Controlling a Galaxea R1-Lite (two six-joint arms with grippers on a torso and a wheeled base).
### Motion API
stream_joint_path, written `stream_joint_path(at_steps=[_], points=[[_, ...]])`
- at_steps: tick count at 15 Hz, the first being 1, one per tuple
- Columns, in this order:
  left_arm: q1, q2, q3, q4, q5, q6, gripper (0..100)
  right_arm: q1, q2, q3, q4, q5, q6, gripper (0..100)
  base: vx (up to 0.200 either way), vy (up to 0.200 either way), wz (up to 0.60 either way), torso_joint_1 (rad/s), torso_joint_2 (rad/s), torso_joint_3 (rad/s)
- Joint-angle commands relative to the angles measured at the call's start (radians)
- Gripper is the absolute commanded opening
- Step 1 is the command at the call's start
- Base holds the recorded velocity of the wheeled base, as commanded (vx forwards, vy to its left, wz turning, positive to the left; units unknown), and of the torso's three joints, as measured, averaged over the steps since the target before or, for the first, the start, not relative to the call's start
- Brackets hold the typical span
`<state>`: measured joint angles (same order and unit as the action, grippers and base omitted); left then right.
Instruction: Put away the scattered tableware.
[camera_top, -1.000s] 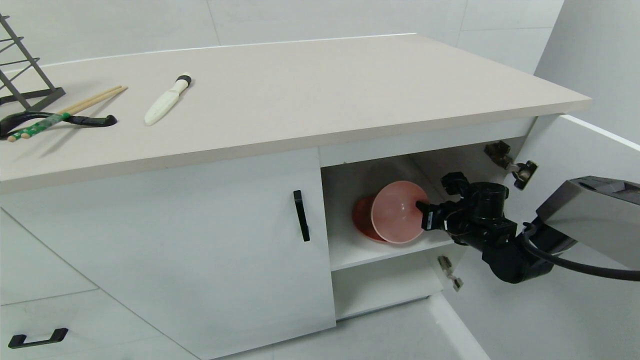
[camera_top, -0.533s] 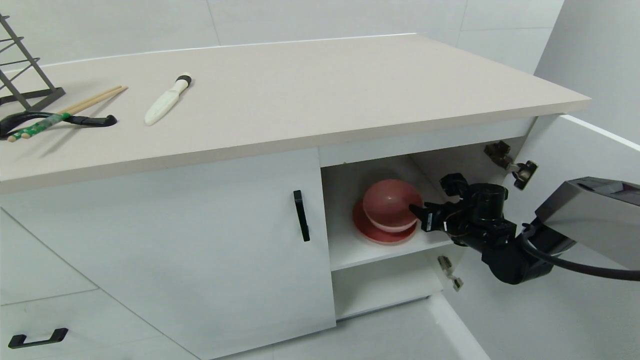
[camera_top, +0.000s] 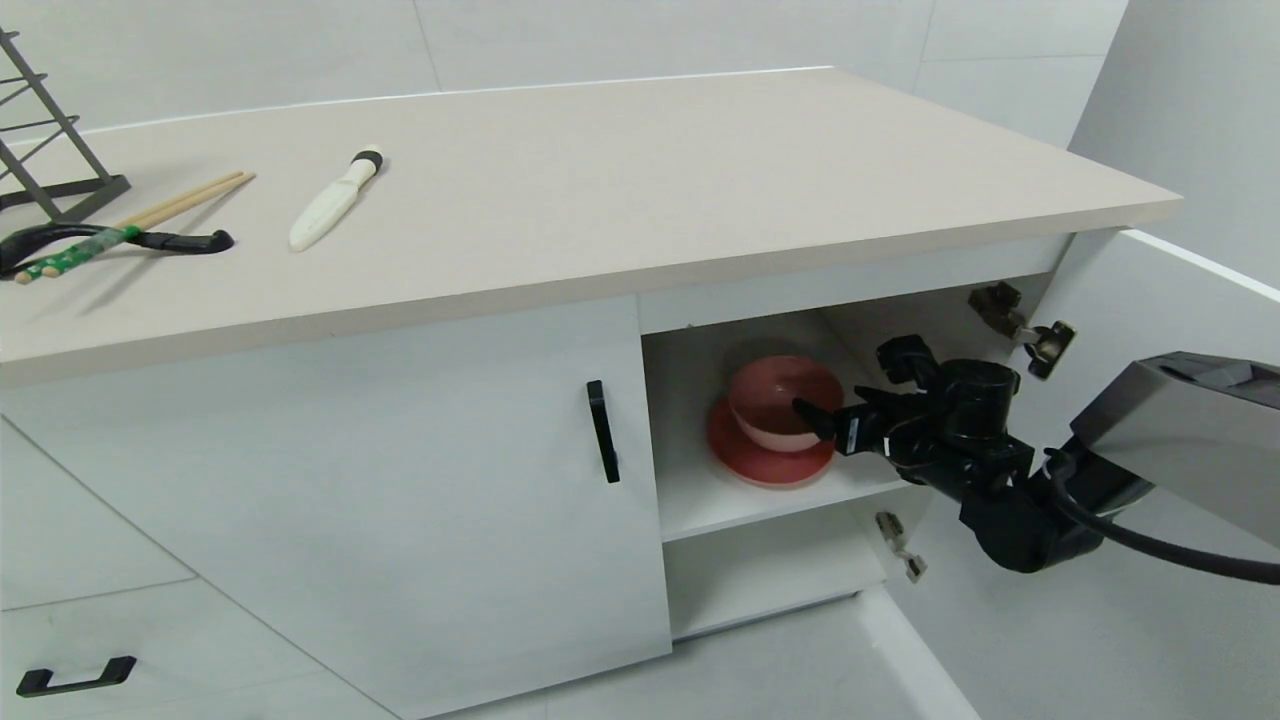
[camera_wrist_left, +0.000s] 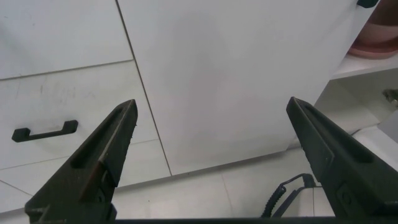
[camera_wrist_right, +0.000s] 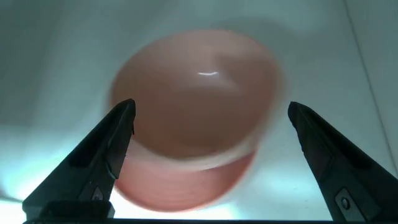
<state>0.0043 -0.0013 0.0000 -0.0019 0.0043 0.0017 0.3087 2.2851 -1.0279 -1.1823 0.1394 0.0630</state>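
Observation:
A pink bowl (camera_top: 775, 400) stands upright on a red plate (camera_top: 760, 462) on the upper shelf of the open cabinet (camera_top: 760, 510). My right gripper (camera_top: 825, 415) is at the bowl's right side, open, one fingertip (camera_top: 802, 409) at the rim. In the right wrist view the bowl (camera_wrist_right: 199, 99) lies ahead between the spread fingers of the right gripper (camera_wrist_right: 210, 109), which grip nothing. My left gripper (camera_wrist_left: 211, 102) hangs open and empty, low in front of the closed white cabinet door (camera_wrist_left: 236, 81).
On the countertop (camera_top: 650, 170) at the left lie chopsticks (camera_top: 140, 215), a white knife (camera_top: 335, 200) and a black-handled tool (camera_top: 120, 240) beside a wire rack (camera_top: 50, 150). The right cabinet door (camera_top: 1150, 300) stands open. The left door's handle (camera_top: 597, 430) is black.
The bowl, held tilted on its edge a second ago, now sits upright on the plate. My right gripper let it go and opened, staying beside it.

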Motion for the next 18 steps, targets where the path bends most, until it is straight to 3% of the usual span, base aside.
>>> stream_joint_path(at_steps=[1, 4, 6, 10, 13, 18], points=[[0.0, 0.001, 0.0, 0.0, 0.0, 0.0, 100, 0.038, -0.081, 0.086, -0.022, 0.0, -0.006, 100, 0.0, 0.0, 0.0, 0.0, 0.0, 0.0], [0.0, 0.001, 0.0, 0.0, 0.0, 0.0, 100, 0.092, -0.19, 0.296, -0.109, 0.0, -0.074, 100, 0.0, 0.0, 0.0, 0.0, 0.0, 0.0], [0.0, 0.001, 0.0, 0.0, 0.0, 0.0, 100, 0.151, -0.314, 0.519, -0.247, -0.001, -0.15, 100, 0.0, 0.0, 0.0, 0.0, 0.0, 0.0], [0.0, 0.001, 0.0, 0.0, 0.0, 0.0, 100, 0.23, -0.582, 0.735, -0.258, -0.001, -0.172, 100, 0.0, 0.0, 0.0, 0.0, 0.0, 0.0], [0.0, 0.001, 0.0, 0.0, 0.0, 0.001, 100, 0.216, -0.74, 0.841, -0.255, -0.006, -0.175, 100, 0.0, 0.0, 0.0, 0.0, 0.0, 0.0], [0.002, 0.001, 0.0, 0.0, 0.0, 0.006, 100, 0.055, -0.984, 1.028, -0.209, -0.006, -0.175, 100, 0.0, 0.0, 0.0, 0.0, 0.0, 0.0]])
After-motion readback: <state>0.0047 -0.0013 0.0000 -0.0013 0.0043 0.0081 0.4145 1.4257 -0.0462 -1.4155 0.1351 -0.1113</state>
